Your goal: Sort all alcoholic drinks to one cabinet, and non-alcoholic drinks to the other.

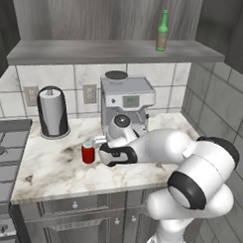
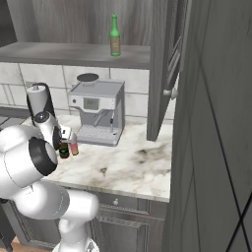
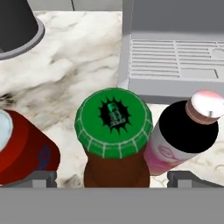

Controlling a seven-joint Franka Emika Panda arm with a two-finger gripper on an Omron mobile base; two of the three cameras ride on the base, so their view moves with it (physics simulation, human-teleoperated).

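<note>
The brown beer bottle (image 3: 114, 170) is the one lined up for the grab, and it's sitting on the marble counter (image 1: 52, 170) in front of the espresso machine (image 1: 126, 101). From the left base view, you mostly get the red soda can (image 1: 88, 152) standing just beside the arm's wrist, the paper towel holder (image 1: 53, 112) further left, and the green beer bottle (image 1: 162, 31) already up on the cabinet shelf (image 1: 96, 50). Over in the right base view, the gripper (image 2: 69, 140) hangs low over the cluster, with the pink bottle (image 2: 74, 148) peeking out next to a dark bottle, and the open cabinet door (image 2: 165, 69) off to the right. The hand view is the money shot: looking straight down on the brown bottle's green crown cap (image 3: 113, 122), soda can close on one side, pink bottle with its black shoulder leaning close on the other. Jaws are spread wide, one tip either side of the bottle, nothing pinched yet. I'd guess it's glass: rigid, smooth, a bit slippery, tall and tippy, breakable if dropped. Best bet is clamping the neck or shoulder just under the cap, since the neighbours leave little room lower down.
</note>
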